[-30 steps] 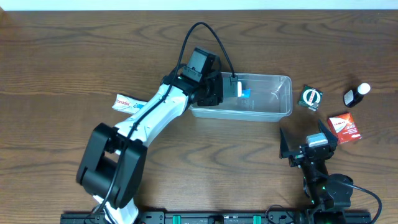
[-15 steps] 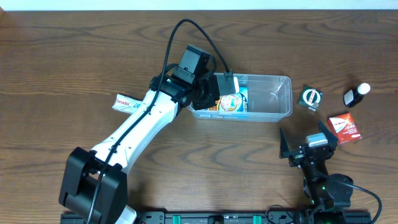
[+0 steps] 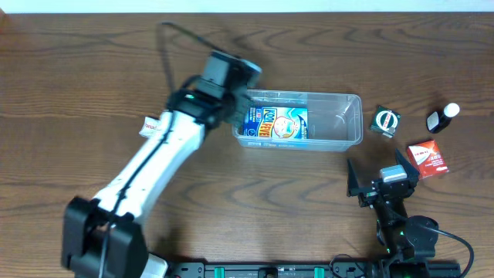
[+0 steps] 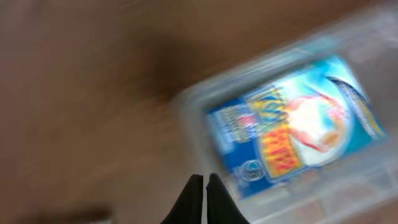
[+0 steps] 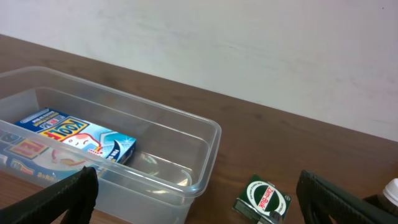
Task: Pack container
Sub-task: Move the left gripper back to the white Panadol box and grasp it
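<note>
- The container (image 3: 333, 130) sits mid-table, its long axis running left to right. A blue box (image 3: 276, 123) lies flat in its left half, and the right half is free.
- The left gripper (image 4: 204, 180) hangs just off the container's left end, fingers pressed together on nothing.
- The right gripper (image 3: 380, 176) has its fingers spread wide and empty, near the container's right end.
- Unpacked things lie on both sides: a green box (image 3: 386, 121), red box (image 3: 428, 157) and bottle (image 3: 442, 117) to the right, and a white packet (image 3: 150, 126) to the left, beside the left arm.
- The right arm is likely nearer the three right-hand things. The packet suits the left gripper, which must open first.
</note>
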Available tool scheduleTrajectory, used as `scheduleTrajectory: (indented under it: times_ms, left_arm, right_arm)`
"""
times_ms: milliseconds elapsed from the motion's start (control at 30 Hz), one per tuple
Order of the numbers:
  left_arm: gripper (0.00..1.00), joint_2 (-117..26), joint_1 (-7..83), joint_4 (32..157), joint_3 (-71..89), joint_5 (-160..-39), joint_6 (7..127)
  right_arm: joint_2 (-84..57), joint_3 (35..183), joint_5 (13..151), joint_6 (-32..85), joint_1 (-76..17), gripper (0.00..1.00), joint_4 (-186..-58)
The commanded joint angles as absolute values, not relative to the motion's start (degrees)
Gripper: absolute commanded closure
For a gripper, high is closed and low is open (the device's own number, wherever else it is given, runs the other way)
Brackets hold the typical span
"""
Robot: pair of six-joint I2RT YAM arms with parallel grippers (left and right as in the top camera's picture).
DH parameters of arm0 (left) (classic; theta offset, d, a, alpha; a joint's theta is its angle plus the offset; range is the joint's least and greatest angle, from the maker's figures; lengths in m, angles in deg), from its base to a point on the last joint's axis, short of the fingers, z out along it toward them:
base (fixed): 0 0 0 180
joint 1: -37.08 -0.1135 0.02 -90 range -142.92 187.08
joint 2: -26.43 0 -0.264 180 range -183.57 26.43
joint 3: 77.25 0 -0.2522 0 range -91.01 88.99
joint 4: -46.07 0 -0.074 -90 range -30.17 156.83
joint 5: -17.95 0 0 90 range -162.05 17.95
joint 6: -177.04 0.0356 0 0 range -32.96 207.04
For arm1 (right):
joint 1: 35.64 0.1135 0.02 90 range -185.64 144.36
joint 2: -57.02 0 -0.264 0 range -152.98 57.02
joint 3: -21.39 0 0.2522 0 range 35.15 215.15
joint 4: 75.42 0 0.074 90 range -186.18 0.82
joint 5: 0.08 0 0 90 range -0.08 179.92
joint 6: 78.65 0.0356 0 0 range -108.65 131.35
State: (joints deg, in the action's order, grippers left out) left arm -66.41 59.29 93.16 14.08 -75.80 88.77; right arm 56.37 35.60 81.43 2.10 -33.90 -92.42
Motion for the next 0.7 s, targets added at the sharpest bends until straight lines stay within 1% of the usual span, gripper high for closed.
scheduleTrajectory:
  times_ms: [0, 67, 133, 267, 300, 333, 367, 400, 433, 467, 500, 667]
  left_arm:
    - [0.95, -64.42, 53.13, 95.43, 13.53, -69.85, 69.10]
    - [0.94, -64.66, 49.37, 96.50, 13.71, -69.83, 64.80]
    - [0.94, -65.10, 45.63, 97.64, 14.03, -69.85, 57.58]
    - [0.93, -66.04, 40.39, 97.90, 16.15, -69.79, 47.62]
    - [0.86, -66.21, 39.40, 97.50, 16.92, -69.79, 45.59]
    - [0.83, -66.56, 38.57, 97.05, 17.73, -69.81, 43.90]
    - [0.78, -67.00, 37.74, 96.56, 18.60, -69.79, 42.37]
    - [0.66, -67.46, 37.11, 95.97, 19.41, -69.79, 41.39]
    - [0.41, -67.92, 36.63, 95.19, 20.29, -69.79, 40.51]
    - [0.21, -68.44, 36.23, 94.31, 21.18, -69.79, 39.84]
    - [0.14, -69.01, 35.91, 93.46, 22.06, -69.81, 39.27]
    - [0.10, -72.62, 35.75, 90.62, 24.42, -69.83, 38.37]
  right_arm:
    - [56.59, 35.47, 81.56, 2.53, -33.38, 0.01, -92.66]
    - [56.57, 35.47, 81.56, 2.53, -33.36, 0.01, -92.66]
    - [56.59, 35.47, 81.56, 2.53, -33.36, 0.01, -92.64]
    - [56.59, 35.47, 81.56, 2.53, -33.38, 0.01, -92.66]
    - [56.59, 35.47, 81.59, 2.53, -33.38, 0.01, -92.66]
    - [56.59, 35.47, 81.59, 2.53, -33.36, 0.01, -92.66]
    - [56.57, 35.47, 81.59, 2.53, -33.38, 0.01, -92.66]
    - [56.59, 35.47, 81.56, 2.53, -33.36, 0.01, -92.66]
    - [56.57, 35.47, 81.56, 2.53, -33.38, 0.01, -92.66]
    - [56.59, 35.47, 81.56, 2.53, -33.38, 0.01, -92.66]
    - [56.59, 35.47, 81.56, 2.53, -33.38, 0.01, -92.66]
    - [56.59, 35.47, 81.56, 2.53, -33.38, 0.01, -92.66]
